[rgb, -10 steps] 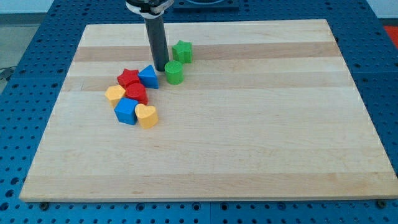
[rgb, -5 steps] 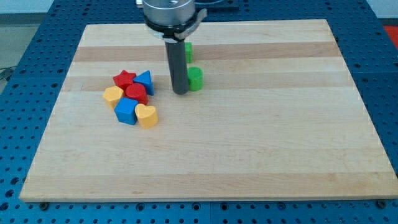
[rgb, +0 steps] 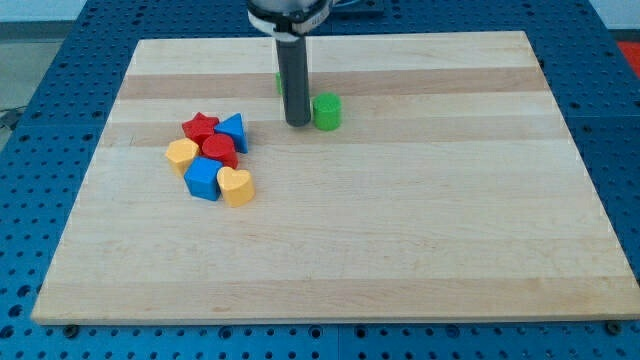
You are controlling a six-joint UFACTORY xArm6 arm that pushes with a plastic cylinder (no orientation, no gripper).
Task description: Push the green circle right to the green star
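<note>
The green circle stands on the wooden board in the upper middle of the view. My tip rests on the board just to the circle's left, close to it or touching. The green star is almost wholly hidden behind the rod; only a green sliver shows at the rod's left edge, up and left of the circle.
A cluster of blocks lies at the view's left: a red star, a blue triangle, a red block, an orange block, a blue block and an orange heart.
The green circle has slid right and a little up. My tip moved down and right around it, then back up. The green star became hidden behind the rod.
</note>
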